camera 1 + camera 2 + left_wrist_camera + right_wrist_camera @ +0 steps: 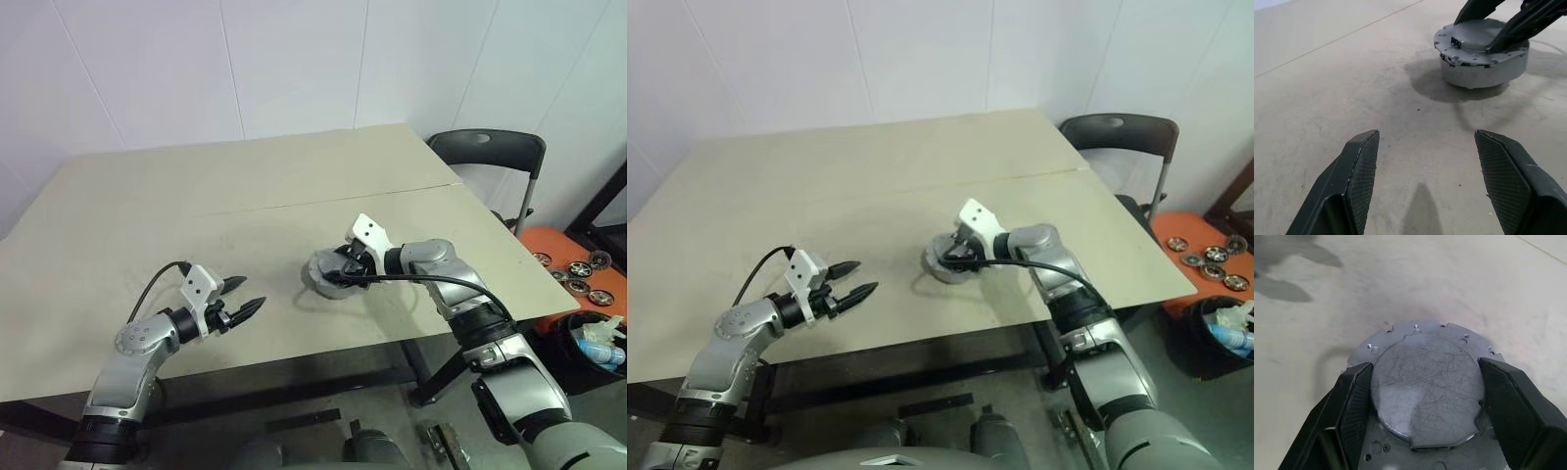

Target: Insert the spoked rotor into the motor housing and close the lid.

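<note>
Left gripper: one unit, nearest the camera, hovering above the table at its near left. The two black fingers stand well apart with nothing between them; the inner pads carry a fine mesh texture.

Motor housing: one unit, held by the right gripper just above the table right of centre, well apart from the left gripper. It is a short grey metal cylinder with a plain side wall. The lid sits on top of it: a flat round grey plate, heavily scratched, with a notched flange bearing small holes around its edge. A small rectangular block projects at one side of the top. No writing or label can be read on either part.

Right gripper: one unit, positioned over the housing. In the right wrist view its two fingers flank the raised round centre of the lid, one on each side, spread wide. The pads press against the sides of this raised centre.

Beyond the table's far right corner stands one dark chair. To the right, an orange surface carries several small round wheel-like parts.
</note>
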